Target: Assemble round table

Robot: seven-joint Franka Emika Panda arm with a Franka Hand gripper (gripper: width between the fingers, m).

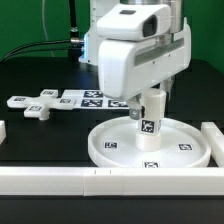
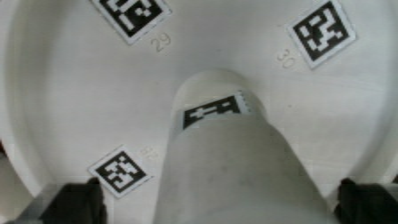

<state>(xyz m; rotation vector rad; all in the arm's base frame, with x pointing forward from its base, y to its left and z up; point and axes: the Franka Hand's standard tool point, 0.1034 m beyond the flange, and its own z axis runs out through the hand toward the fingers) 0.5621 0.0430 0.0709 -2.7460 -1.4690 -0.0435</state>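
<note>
At the disc's [image 1: 150,142] centre the leg [image 1: 150,122] stands upright on the hub, the gripper [image 2: 210,196] straddling it with jaws spread wide, gripping nothing. If the leg is only loosely seated — a nudge from either finger could tip it. Only the exterior view shows the cross-shaped foot [image 1: 32,109] at nine o'clock of the disc; the wrist view alone shows both fingertips [image 2: 75,199] clear of the leg

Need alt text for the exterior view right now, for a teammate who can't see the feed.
The robot's white hand hangs open around the top of a short cylindrical leg standing upright at the centre of the round tabletop disc. The cross-shaped foot lies loose on the black table toward the exterior view's left, beside the marker board. White bars border the work area.
</note>
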